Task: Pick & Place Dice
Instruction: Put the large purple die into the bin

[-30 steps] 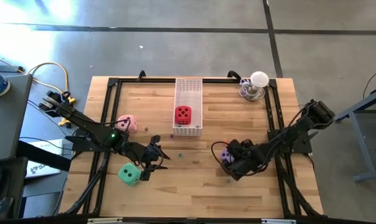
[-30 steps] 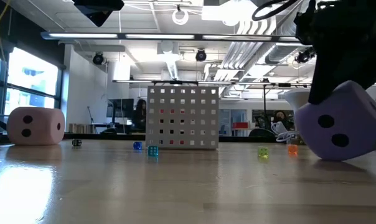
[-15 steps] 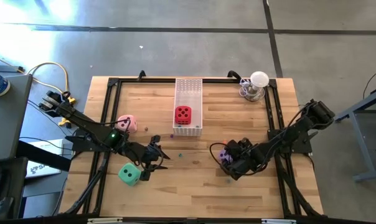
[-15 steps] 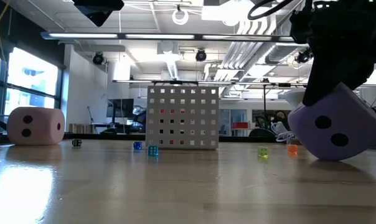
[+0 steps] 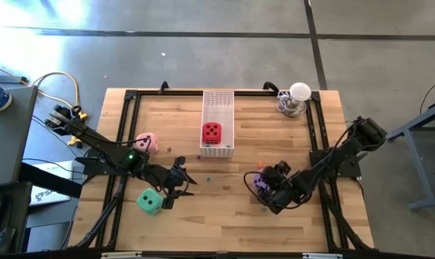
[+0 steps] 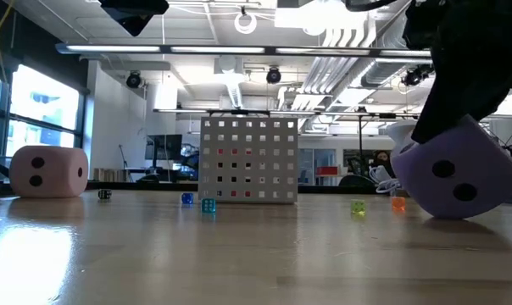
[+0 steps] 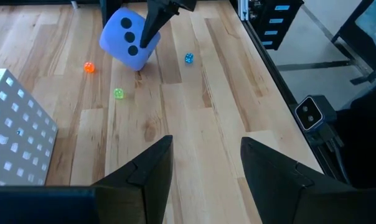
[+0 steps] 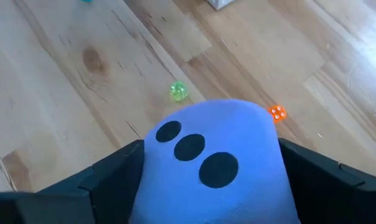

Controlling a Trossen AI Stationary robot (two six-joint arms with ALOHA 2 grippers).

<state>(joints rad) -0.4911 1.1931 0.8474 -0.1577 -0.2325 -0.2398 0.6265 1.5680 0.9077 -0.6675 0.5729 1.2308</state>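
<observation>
Purple die [image 6: 456, 174] in right pincer [image 5: 269, 188]

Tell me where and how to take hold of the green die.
Grip the green die across two opposite flat side faces, coming straight down from above. It sits flat on the table with open wood around it, just beside the left hand, which is open, so that hand is probably best placed. The right hand is shut on the purple die.

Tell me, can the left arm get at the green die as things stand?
Probably yes. The green die sits alone on bare wood just beside the left gripper, whose fingers are open and empty. Nothing lies between them; the right gripper is busy far off, holding the purple die.
</observation>
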